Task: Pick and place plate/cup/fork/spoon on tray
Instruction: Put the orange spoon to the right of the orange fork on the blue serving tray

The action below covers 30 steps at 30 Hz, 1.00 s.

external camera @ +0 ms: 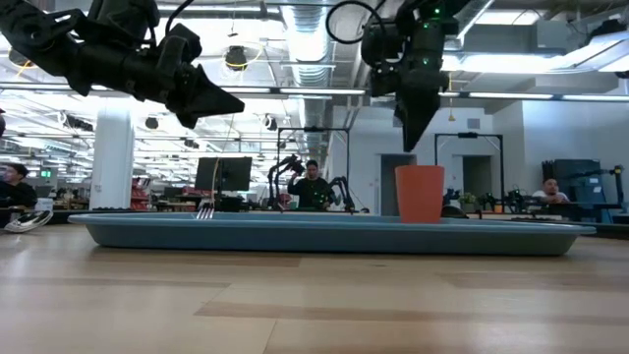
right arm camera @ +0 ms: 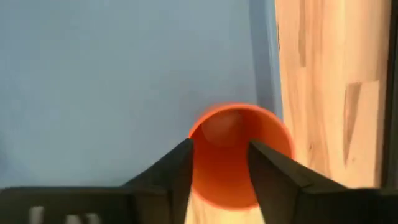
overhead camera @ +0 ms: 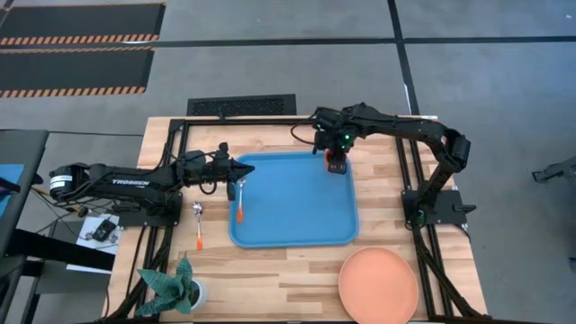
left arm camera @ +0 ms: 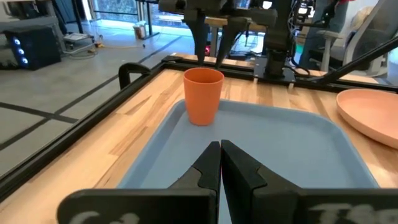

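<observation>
R fingers [right arm camera: 219, 163] parted, hovering above cup [right arm camera: 238, 152]; L fingers [left arm camera: 220, 160] closed, empty.

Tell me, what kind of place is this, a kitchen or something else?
Not a kitchen; it looks like a robotics lab or workshop. Behind the wooden table are exposed ceiling ducts, another robot arm rig, and people at workstations. The floor has striped safety mats.
</observation>
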Tool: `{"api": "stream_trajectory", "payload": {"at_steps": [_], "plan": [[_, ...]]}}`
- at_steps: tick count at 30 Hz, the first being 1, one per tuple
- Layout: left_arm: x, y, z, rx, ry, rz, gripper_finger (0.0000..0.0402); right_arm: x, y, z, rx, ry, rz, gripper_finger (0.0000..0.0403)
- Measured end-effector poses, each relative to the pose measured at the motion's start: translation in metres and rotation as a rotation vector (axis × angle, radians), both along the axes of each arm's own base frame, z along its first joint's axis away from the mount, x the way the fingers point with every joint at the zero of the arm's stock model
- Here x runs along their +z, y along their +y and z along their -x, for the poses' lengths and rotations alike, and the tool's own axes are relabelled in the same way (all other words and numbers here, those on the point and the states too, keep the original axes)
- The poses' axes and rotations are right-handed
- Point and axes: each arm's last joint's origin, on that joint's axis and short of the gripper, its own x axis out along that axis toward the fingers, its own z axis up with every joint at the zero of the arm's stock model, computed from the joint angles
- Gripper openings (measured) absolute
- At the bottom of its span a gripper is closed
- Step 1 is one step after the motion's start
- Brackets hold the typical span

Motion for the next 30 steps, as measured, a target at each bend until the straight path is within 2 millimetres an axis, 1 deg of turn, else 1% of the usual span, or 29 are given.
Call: {"api": "stream_trajectory", "payload": {"at_steps": [2,5,6,7,10,13,16,18,20,25,28,30], "plan": [[-0.001,0.000,0.000,0.005,0.009,0.002,0.0002,-0.001,-0.003,-0.004,0.052,-0.070,-0.024,0.0117],[-0.002,0.001,0.001,0.053,0.018,0.016,0.0002,-0.006,-0.009,-0.010,0.116,-0.200,-0.058,0.0042],[-0.002,0.002,0.001,0.072,0.017,0.027,0.0002,-0.007,-0.011,-0.013,0.129,-0.240,-0.054,0.0022],[-0.002,0.002,0.001,0.088,0.018,0.036,0.0002,-0.007,-0.012,-0.016,0.138,-0.279,-0.043,0.0013],[-0.003,0.003,0.001,0.128,0.052,0.085,0.0002,-0.002,-0.013,-0.022,0.147,-0.384,0.001,0.0017],[0.001,0.004,-0.002,0.154,0.096,0.128,0.0002,0.017,-0.010,-0.028,0.131,-0.554,0.056,0.0009],[0.007,0.004,-0.005,0.176,0.119,0.207,0.0002,0.039,-0.006,-0.026,0.074,-0.726,0.022,0.0007],[0.015,0.002,-0.008,0.196,0.112,0.280,0.0002,0.055,-0.001,-0.019,0.034,-0.825,-0.009,0.0010],[0.020,-0.001,-0.010,0.230,0.141,0.350,0.0002,0.069,0.008,-0.012,-0.002,-0.893,-0.017,0.0008],[0.039,-0.013,-0.008,0.385,0.304,0.467,0.0002,0.090,0.036,0.008,-0.053,-0.970,-0.039,0.0006],[0.052,-0.022,-0.002,0.471,0.394,0.507,0.0002,0.104,0.050,0.021,-0.034,-1.000,-0.032,0.0012],[0.057,-0.027,0.002,0.527,0.428,0.557,0.0002,0.109,0.057,0.027,-0.011,-1.001,-0.025,0.0012]]}}
